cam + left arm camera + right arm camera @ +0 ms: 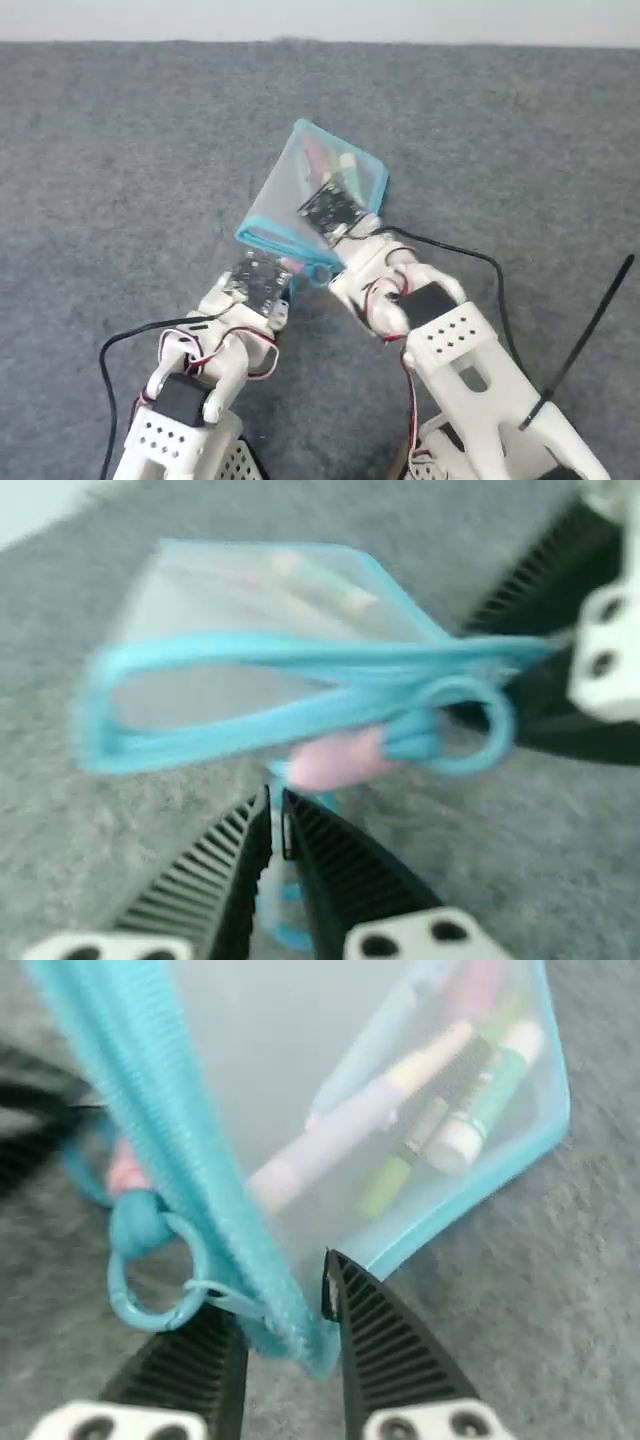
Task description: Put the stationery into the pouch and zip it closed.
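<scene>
The pouch, at the centre of the frame, looked soft and slippery. My right end effector grasped its stiffer zipper corner; my left end effector was clenched on a thin blue strand.

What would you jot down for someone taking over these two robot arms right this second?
Left gripper: shut on what looks like the zip pull, just below the pouch's mouth.
Right gripper: shut on the pouch at a corner by the zip's end.
Done: the pens are inside the pouch.
Left to do: the zip gapes open, so it needs pulling closed.
</scene>
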